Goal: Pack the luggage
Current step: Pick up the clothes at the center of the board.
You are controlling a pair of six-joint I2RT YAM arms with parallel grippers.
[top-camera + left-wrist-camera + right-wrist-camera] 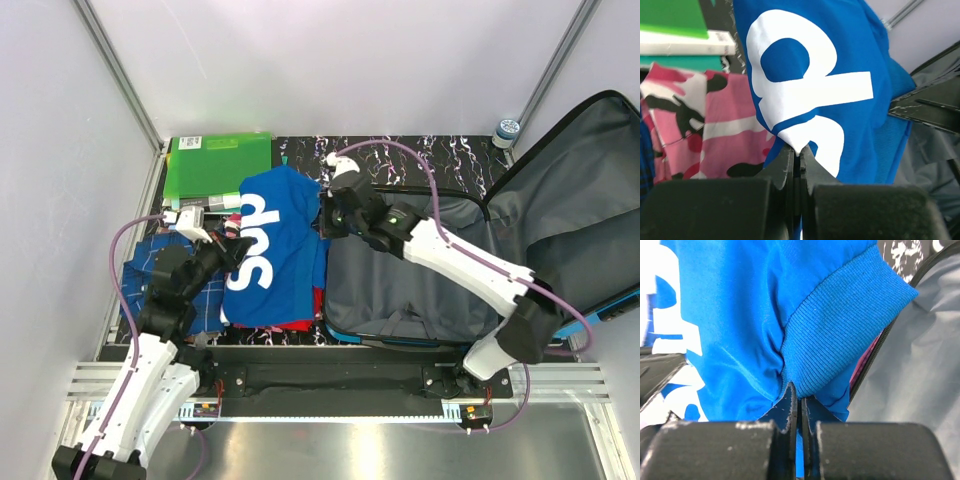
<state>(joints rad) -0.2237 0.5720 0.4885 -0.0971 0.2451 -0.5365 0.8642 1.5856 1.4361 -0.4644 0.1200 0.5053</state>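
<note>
both left gripper (799, 152) and right gripper (800, 392) clamped on blue shirt (275, 255), green folders (220, 160) behind, luggage (400, 300) alongside

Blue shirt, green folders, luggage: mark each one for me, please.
blue shirt (297, 235), top external view, blue fabric beside the white lettering.
green folders (215, 165), top external view, middle of the top cover.
luggage (385, 290), top external view, grey lining of the base half.

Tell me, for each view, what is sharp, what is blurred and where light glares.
Top external: even light, all sharp, a soft sheen on the metal plate. Left wrist: the blue shirt and its white print are sharp; the left tool, shut on it, is dark and slightly soft. Right wrist: the ribbed cuff is crisp; the right tool is dim.
</note>
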